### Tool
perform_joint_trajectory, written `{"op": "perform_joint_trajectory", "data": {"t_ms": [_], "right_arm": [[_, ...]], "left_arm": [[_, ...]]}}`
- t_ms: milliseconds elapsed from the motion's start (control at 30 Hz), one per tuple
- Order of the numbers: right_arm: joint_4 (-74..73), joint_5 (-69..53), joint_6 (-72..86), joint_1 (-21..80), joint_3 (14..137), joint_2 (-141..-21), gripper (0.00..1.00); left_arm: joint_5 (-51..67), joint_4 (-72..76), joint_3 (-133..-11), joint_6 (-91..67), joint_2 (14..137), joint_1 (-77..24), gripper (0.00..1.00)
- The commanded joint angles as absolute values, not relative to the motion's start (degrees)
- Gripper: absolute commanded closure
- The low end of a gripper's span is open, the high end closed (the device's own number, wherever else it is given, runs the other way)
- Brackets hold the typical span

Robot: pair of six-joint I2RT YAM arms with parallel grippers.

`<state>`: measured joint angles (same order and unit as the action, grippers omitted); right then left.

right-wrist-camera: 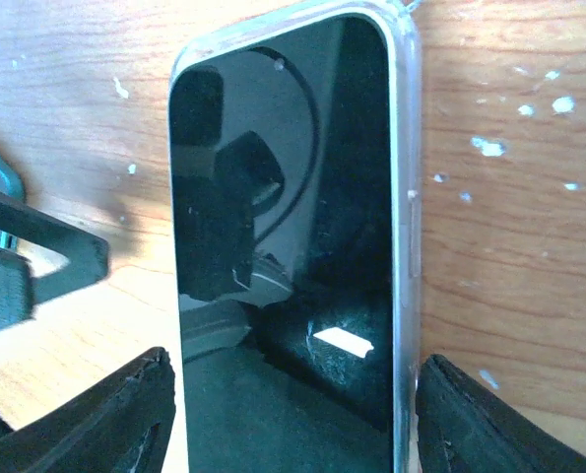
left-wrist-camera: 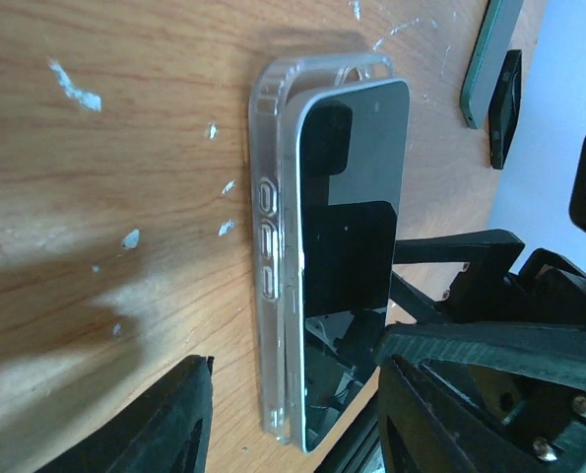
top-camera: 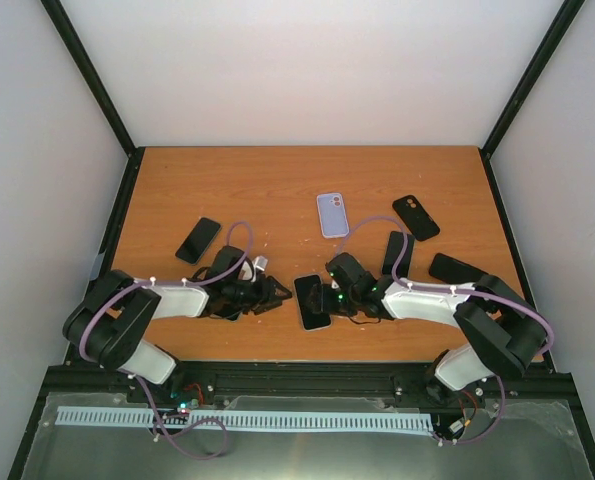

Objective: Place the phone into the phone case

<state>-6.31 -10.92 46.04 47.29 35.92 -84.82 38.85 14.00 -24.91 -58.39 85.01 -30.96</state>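
Observation:
A black phone (top-camera: 312, 301) lies screen up at the near middle of the table, between my two grippers. In the left wrist view the phone (left-wrist-camera: 357, 227) sits partly in a clear case (left-wrist-camera: 268, 197), its left long edge raised above the case wall. In the right wrist view the phone (right-wrist-camera: 283, 197) has the clear case rim (right-wrist-camera: 403, 148) along its right edge. My left gripper (top-camera: 280, 293) (left-wrist-camera: 297, 414) is part open just left of the phone, on the case side. My right gripper (top-camera: 335, 295) (right-wrist-camera: 293, 424) is open wide, its fingers just outside both long edges.
A lilac case (top-camera: 332, 214) and a black case (top-camera: 415, 217) lie further back. Black phones lie at the left (top-camera: 198, 240), right of middle (top-camera: 397, 252) and far right (top-camera: 457, 268). The orange table (top-camera: 277, 180) is walled by black posts.

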Motion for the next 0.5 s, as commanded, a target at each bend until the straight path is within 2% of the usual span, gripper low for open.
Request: {"op": "perform_joint_trajectory", "data": {"t_ms": [0, 167, 367, 467], "right_arm": [[0.05, -14.2, 50.25, 46.92, 35.27, -85.41, 0.35], [3.82, -17.19, 52.49, 46.55, 34.49, -85.33, 0.36], [11.9, -20.96, 56.35, 44.53, 31.56, -85.74, 0.37], [13.2, -21.55, 56.81, 44.29, 31.45, -86.34, 0.38]], "left_arm": [[39.5, 17.49, -26.09, -58.74, 87.08, -32.83, 0.54], [39.89, 18.81, -26.26, -58.75, 89.78, -33.29, 0.59], [39.47, 19.86, -25.84, -58.21, 90.58, -33.34, 0.7], [39.29, 19.83, -25.63, -58.11, 91.0, -33.35, 0.71]]}}
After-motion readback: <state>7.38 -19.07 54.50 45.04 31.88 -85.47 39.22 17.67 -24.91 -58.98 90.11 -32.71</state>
